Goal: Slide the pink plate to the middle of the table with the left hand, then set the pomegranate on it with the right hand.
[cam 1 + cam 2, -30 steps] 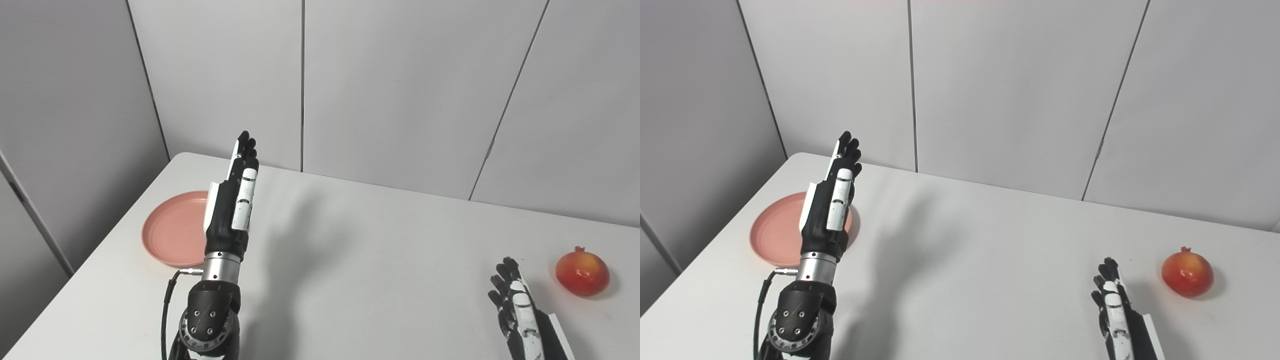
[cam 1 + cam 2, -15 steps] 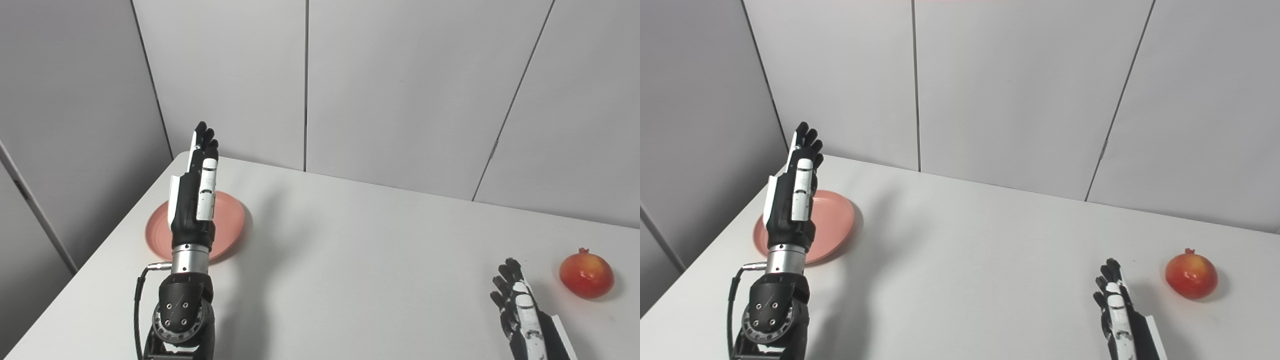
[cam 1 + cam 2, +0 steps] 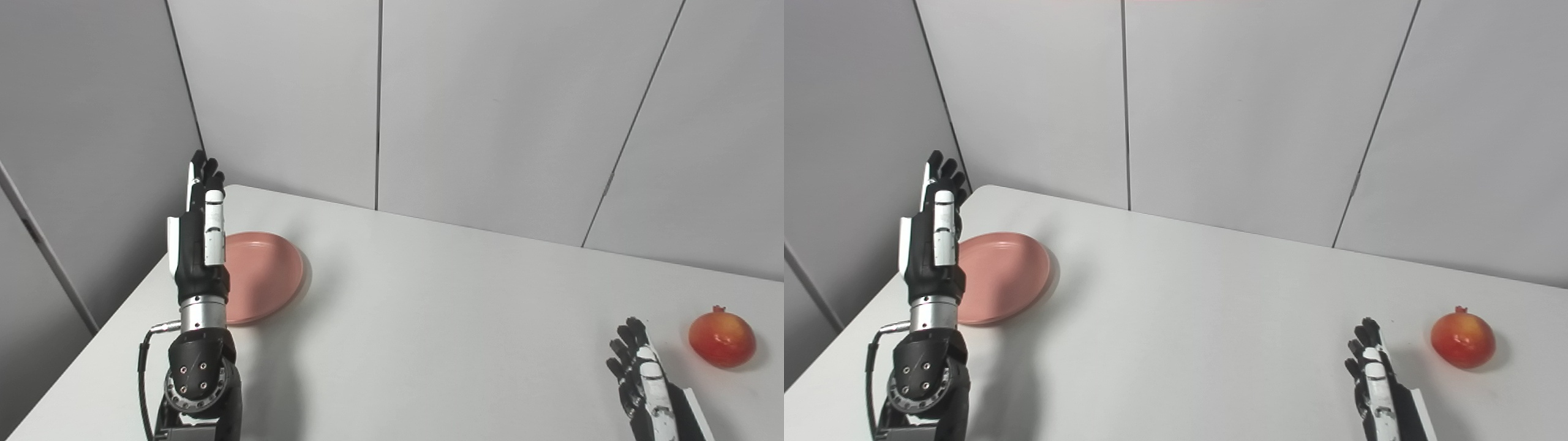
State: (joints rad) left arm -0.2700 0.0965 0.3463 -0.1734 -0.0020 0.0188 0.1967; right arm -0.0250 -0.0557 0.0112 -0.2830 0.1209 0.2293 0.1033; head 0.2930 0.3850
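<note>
A pink plate (image 3: 263, 275) lies on the white table (image 3: 429, 318) near its far left corner. My left hand (image 3: 199, 233) is open, held upright with its fingers straight, raised above the table at the plate's left edge and hiding that edge. A red-orange pomegranate (image 3: 721, 336) sits on the table at the far right. My right hand (image 3: 640, 376) is open and empty, low near the front right, a short way left of the pomegranate and apart from it.
Grey wall panels (image 3: 490, 110) stand right behind the table's back edge and along its left side. The table's left edge (image 3: 92, 349) runs close beside my left arm. A black cable (image 3: 144, 380) loops by the left wrist.
My left hand has swung leftward from the plate's right side across to its left edge, staying open and upright. The camera has shifted slightly. The right hand, the plate and the pomegranate have stayed put.
</note>
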